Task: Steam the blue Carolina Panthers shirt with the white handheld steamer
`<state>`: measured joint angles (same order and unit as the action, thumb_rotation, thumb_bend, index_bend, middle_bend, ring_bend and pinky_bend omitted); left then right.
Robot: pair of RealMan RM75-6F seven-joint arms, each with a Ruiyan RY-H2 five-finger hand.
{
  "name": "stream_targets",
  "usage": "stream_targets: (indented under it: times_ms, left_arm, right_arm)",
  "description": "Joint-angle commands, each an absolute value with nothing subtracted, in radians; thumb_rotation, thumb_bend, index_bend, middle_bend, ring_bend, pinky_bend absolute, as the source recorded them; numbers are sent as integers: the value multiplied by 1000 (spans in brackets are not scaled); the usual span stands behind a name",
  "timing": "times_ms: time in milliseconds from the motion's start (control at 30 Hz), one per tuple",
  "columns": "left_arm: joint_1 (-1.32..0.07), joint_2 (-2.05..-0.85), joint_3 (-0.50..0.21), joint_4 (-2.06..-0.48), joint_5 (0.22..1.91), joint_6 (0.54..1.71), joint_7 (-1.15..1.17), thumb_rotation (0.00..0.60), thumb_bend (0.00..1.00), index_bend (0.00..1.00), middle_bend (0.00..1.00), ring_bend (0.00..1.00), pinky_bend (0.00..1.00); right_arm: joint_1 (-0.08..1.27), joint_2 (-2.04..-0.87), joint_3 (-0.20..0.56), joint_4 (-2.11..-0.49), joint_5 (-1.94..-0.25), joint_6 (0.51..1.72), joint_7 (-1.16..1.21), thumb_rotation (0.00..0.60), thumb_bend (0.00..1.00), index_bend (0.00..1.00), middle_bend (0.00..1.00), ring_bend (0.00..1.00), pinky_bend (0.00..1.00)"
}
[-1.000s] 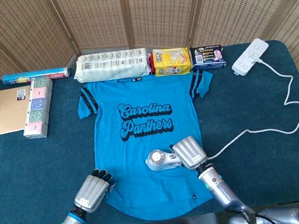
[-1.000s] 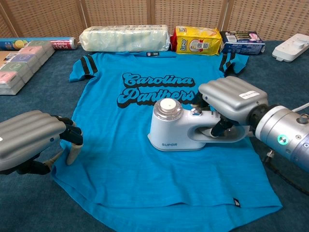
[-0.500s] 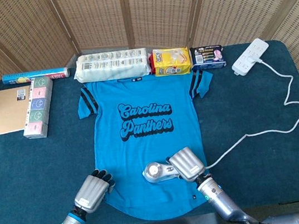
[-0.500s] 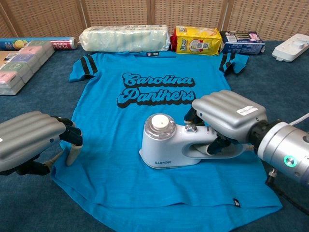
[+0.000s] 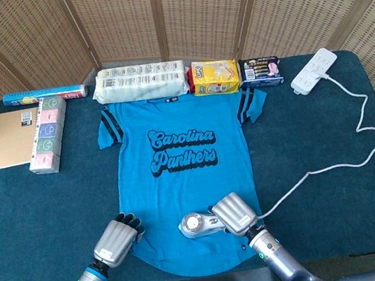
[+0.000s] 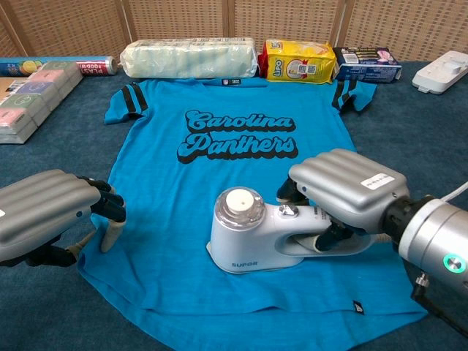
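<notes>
Now white steamer (image 6: 252, 238) gripped by right robot hand (image 6: 344, 191) on shirt (image 6: 219, 175) hem, left robot hand (image 6: 44, 212) curled, pressed on hem's corner.

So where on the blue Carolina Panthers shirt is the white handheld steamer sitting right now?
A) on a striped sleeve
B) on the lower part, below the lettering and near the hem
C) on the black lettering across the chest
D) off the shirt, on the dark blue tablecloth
B: the white handheld steamer, held by the right hand, rests on the blue Carolina Panthers shirt below the lettering, near the bottom hem.
</notes>
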<state>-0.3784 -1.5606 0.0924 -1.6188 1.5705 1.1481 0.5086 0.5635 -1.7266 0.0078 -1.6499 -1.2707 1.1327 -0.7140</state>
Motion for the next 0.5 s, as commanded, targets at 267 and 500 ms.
stream_targets:
  times_ms: [267, 500]
  left_arm:
    - [-379, -1561, 90, -1619, 1566, 1146, 511, 600, 558, 610, 455, 322, 334]
    - [-380, -1563, 89, -1621, 1565, 1146, 514, 600, 558, 610, 455, 323, 334]
  right_arm:
    - [573, -1735, 58, -1600, -1253, 1129, -696, 600, 331, 662, 718, 794, 769]
    - [586, -1743, 97, -1539, -1230, 1122, -683, 600, 330, 662, 718, 794, 768]
